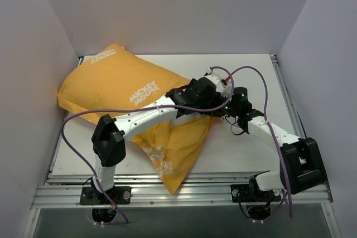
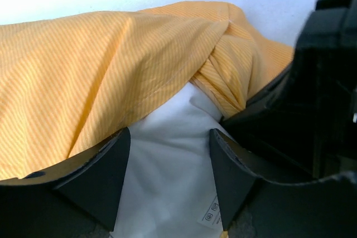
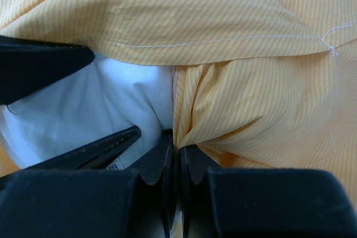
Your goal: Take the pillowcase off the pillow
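Right gripper [image 3: 177, 150] pinched shut on pillowcase [image 3: 234, 98] hem. Left gripper [image 2: 170, 149] jaws apart, straddling exposed pillow [image 2: 167, 204] corner dead ahead. Stuffed length runs off left of both grippers; left gripper nearer pillow.

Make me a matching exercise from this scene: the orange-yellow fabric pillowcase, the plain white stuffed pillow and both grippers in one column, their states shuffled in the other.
1 orange-yellow fabric pillowcase
2 plain white stuffed pillow
3 left gripper
4 right gripper

A shut on orange cloth
B open, straddling white cloth
C peeking out of the cover's opening
D white lettering facing up

Pairs: 1-D, 2-C, 3-B, 4-A
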You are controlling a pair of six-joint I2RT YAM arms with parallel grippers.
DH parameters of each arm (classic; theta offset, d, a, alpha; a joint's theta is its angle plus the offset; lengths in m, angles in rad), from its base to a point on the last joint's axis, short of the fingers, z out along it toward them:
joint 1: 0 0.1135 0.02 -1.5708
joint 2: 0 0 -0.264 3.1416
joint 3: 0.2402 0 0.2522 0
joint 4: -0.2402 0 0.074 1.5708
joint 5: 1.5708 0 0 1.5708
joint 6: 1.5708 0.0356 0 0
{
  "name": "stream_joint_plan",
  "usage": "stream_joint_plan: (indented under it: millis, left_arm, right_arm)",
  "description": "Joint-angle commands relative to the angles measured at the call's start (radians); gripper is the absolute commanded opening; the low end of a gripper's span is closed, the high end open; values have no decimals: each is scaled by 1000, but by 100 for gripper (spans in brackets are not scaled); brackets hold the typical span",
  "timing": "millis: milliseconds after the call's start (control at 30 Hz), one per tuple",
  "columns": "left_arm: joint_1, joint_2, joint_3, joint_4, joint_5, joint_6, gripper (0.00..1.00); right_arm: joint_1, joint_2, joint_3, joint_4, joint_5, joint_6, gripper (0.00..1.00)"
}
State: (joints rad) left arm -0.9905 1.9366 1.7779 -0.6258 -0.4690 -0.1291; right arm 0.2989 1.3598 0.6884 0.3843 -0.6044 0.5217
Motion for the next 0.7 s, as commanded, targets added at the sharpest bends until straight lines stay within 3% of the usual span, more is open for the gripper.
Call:
stream_joint_plan:
  millis: [0, 233, 300, 400, 500, 567, 600, 667]
  left_arm:
    - [35, 30, 63, -81, -56, -41, 68]
    - [39, 81, 69, -121, 59, -95, 91]
    - [41, 93, 71, -129, 72, -113, 94]
    - [49, 122, 71, -146, 67, -136, 92]
    - [67, 139, 51, -147, 32, -164, 78]
    - [78, 144, 37, -135, 35, -175, 54]
    - [85, 139, 20, -127, 39, -175, 34]
    - [92, 130, 6, -111, 47, -179, 11]
  right_arm:
    - [16, -62, 10, 5, -2, -17, 0]
    - [22, -68, 20, -35, 46, -40, 0]
    - [25, -67, 22, -36, 52, -42, 0]
    - [32, -65, 22, -39, 72, -40, 0]
    - [37, -67, 20, -47, 84, -40, 0]
    - [40, -76, 19, -58, 100, -40, 0]
    - [40, -80, 19, -64, 109, -45, 0]
    - [42, -99, 19, -87, 149, -48, 0]
